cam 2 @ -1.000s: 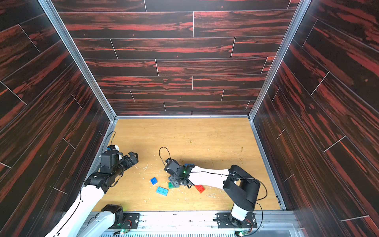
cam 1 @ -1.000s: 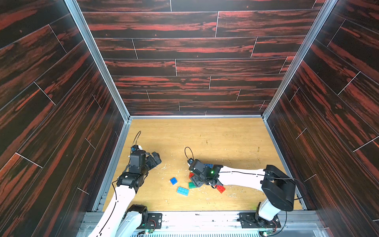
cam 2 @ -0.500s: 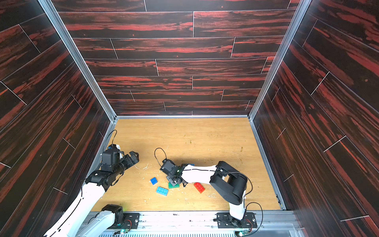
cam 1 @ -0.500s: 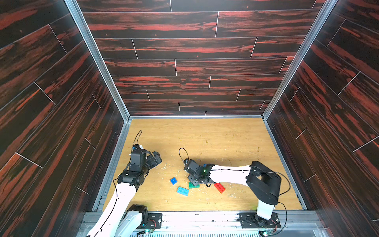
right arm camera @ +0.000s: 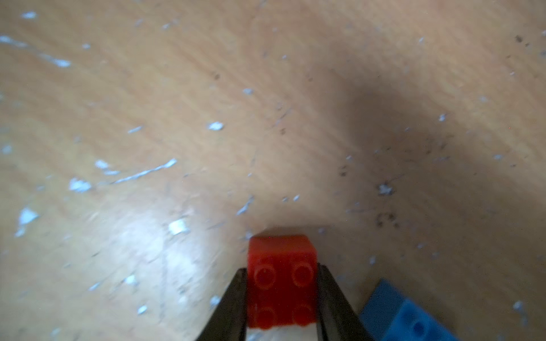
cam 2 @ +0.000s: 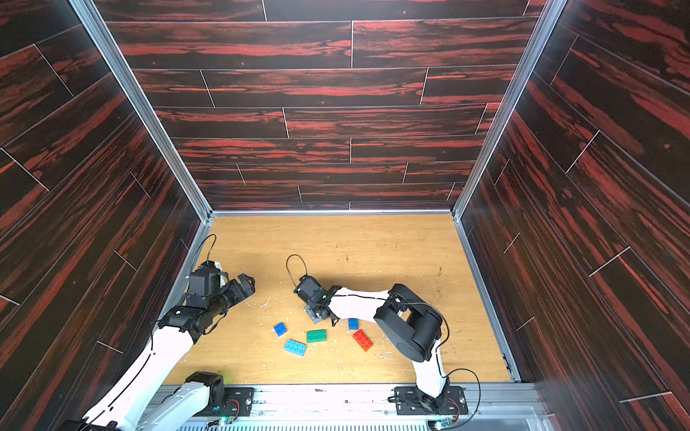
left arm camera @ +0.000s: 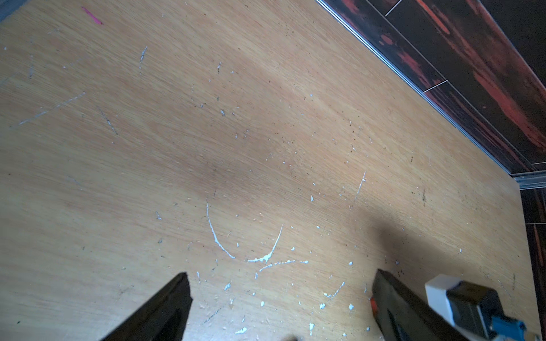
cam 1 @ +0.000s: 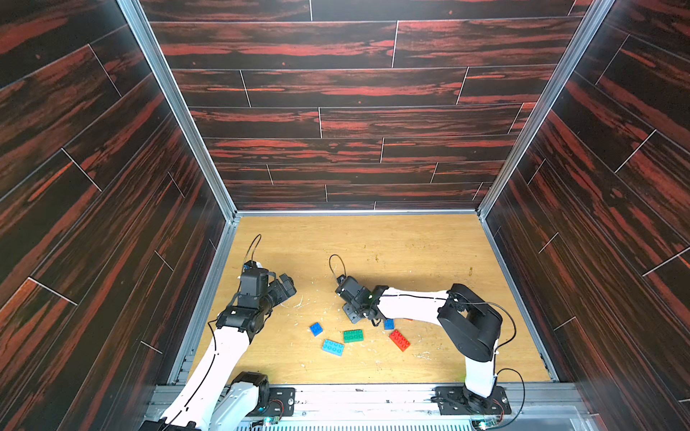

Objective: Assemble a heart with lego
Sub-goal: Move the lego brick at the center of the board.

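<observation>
The right end effector [right arm camera: 282,273] clamps a red square brick [right arm camera: 282,251] — in a top view the green brick [cam 1: 353,336] lies just below, lengthwise across.

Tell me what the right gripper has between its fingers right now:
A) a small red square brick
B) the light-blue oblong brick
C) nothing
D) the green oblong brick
A: the right wrist view shows the small red square brick clamped in the right gripper, while the green oblong brick lies loose on the table.
</observation>
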Robot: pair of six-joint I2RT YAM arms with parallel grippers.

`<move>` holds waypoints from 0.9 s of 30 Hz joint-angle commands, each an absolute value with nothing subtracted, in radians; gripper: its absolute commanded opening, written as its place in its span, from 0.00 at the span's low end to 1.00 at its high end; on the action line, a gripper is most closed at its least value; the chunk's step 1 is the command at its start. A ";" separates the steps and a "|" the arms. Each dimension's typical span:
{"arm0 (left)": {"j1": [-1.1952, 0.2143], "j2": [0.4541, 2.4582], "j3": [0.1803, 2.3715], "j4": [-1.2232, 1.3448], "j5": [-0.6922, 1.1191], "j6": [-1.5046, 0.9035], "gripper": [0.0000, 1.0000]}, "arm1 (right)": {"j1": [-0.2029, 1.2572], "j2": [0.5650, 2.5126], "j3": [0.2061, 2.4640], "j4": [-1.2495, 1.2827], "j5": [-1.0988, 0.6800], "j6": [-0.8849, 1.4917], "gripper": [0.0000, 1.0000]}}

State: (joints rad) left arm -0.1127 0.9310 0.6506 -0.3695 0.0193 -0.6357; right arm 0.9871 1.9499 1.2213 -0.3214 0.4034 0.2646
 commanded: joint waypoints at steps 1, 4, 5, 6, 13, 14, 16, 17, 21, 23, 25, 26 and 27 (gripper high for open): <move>-0.118 0.951 0.681 -0.354 0.037 -0.629 1.00 | 0.947 1.986 1.268 -0.333 0.402 0.303 0.30; -0.122 0.973 0.683 -0.333 0.040 -0.634 1.00 | 0.916 2.015 1.322 -0.361 0.413 0.378 0.28; -0.124 0.980 0.681 -0.325 0.041 -0.634 1.00 | 0.909 2.030 1.346 -0.376 0.420 0.405 0.29; -0.125 0.989 0.681 -0.316 0.043 -0.635 1.00 | 0.899 2.053 1.381 -0.405 0.423 0.443 0.29; -0.150 1.063 0.695 -0.262 0.061 -0.635 1.00 | 0.857 2.190 1.569 -0.568 0.438 0.757 0.31; -0.152 1.071 0.696 -0.258 0.063 -0.634 1.00 | 0.857 2.194 1.575 -0.563 0.430 0.776 0.32; -0.155 1.088 0.704 -0.258 0.065 -0.626 1.00 | 0.857 2.204 1.597 -0.579 0.432 0.814 0.37; -0.155 1.095 0.709 -0.260 0.066 -0.622 1.00 | 0.857 2.205 1.613 -0.592 0.435 0.828 0.44; -0.156 1.099 0.715 -0.264 0.069 -0.605 1.00 | 0.858 2.144 1.618 -0.589 0.440 0.830 0.65; -0.156 1.095 0.713 -0.265 0.073 -0.600 1.00 | 0.860 2.085 1.606 -0.577 0.426 0.784 0.70; -0.158 1.083 0.709 -0.271 0.083 -0.600 1.00 | 0.859 2.013 1.570 -0.579 0.437 0.705 0.73; -0.159 1.074 0.705 -0.274 0.091 -0.604 1.00 | 0.858 1.966 1.530 -0.573 0.459 0.647 0.74; -0.165 1.060 0.696 -0.272 0.098 -0.609 1.00 | 0.853 1.920 1.483 -0.584 0.494 0.600 0.75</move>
